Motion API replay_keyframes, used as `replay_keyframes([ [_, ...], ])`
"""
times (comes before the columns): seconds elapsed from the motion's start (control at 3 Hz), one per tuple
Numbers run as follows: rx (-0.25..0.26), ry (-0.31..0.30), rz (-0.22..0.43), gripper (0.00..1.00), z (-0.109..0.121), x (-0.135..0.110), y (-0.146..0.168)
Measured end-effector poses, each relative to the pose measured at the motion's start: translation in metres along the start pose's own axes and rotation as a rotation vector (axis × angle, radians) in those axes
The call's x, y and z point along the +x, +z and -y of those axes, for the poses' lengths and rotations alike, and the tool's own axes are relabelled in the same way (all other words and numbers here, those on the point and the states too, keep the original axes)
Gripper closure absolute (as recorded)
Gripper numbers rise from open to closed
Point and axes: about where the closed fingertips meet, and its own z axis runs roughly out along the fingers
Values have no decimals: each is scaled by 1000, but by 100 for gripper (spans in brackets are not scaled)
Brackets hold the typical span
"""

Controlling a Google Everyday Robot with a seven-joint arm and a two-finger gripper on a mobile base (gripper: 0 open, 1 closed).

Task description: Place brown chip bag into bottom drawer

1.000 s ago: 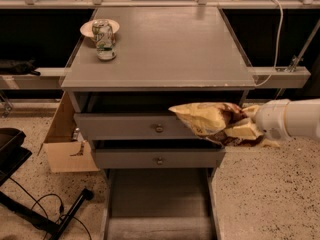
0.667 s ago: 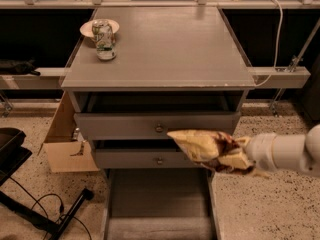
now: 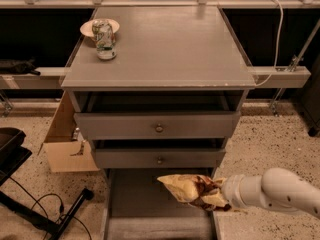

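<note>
Camera view: at the grey cabinet's [image 3: 160, 126] lower right, the white arm's gripper [image 3: 220, 198] clasps the crinkled brown-and-yellow foil chip bag [image 3: 189, 189] above the open grey bottom drawer [image 3: 140, 204]. A green-and-white soda can [image 3: 104, 40] stands near the top's far-left corner.

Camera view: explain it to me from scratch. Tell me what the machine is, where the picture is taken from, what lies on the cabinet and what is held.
This single picture looks down at the front of a grey cabinet; where the camera is mounted cannot be told. The white tube entering at lower right is the robot's right arm. Its gripper, a two-finger clamp at the arm's end, holds the brown chip bag in the air over the pulled-out bottom drawer. On the cabinet's top stands a green-and-white soda can, with a small pale dish behind it.
</note>
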Motion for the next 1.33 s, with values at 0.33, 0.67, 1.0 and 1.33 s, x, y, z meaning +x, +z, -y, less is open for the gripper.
replay_keyframes([
  [0.33, -47, 15, -77, 100, -8, 45, 51],
  [0.67, -47, 15, -77, 100, -8, 45, 51],
  [1.0, -66, 5, -128, 100, 0, 62, 108],
  [1.33, -86, 8, -173, 100, 11, 90, 180],
])
